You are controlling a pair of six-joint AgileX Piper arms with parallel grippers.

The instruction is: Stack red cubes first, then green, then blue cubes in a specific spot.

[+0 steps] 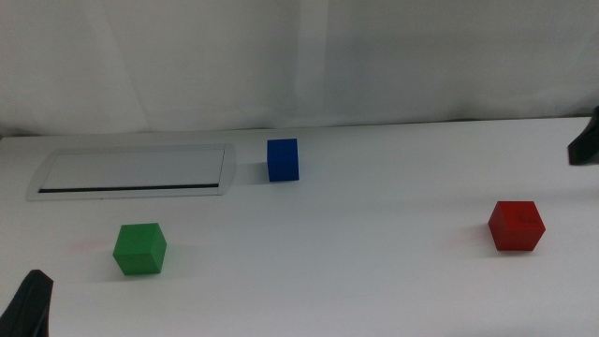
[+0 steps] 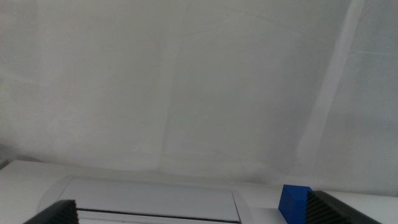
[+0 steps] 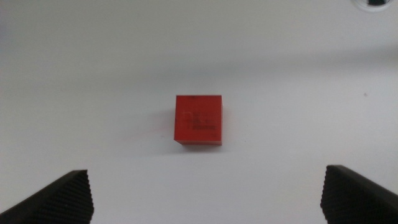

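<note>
None of the three cubes had been stacked when we looked at this moment: each sat alone on the white table [image 1: 374, 281], well apart from the others, so we judged the task to be at its very start, with the red, the green and the blue all left to place. Nearest to us in the middle view, the left gripper [image 1: 31, 304] showed only as a dark tip at the bottom left corner, waiting; its wrist view showed the jaws spread wide with nothing between them. Just beyond it lay the green cube [image 1: 140, 249], untouched, on the left side of the table. On the right side, at about the same depth, lay the red cube [image 1: 516, 226], and the right gripper [image 1: 586, 140] showed as a dark shape at the right edge, beyond and to the right of that cube, apart from it. In the right wrist view we saw that gripper's jaws set wide apart and empty, with the red cube [image 3: 198, 119] lying ahead, roughly centred between them but not yet within their reach. We took this as an approach for the first pick. Farthest back stood the blue cube [image 1: 283, 159], just beside the right end of the silver-framed panel [image 1: 131, 170].
</note>
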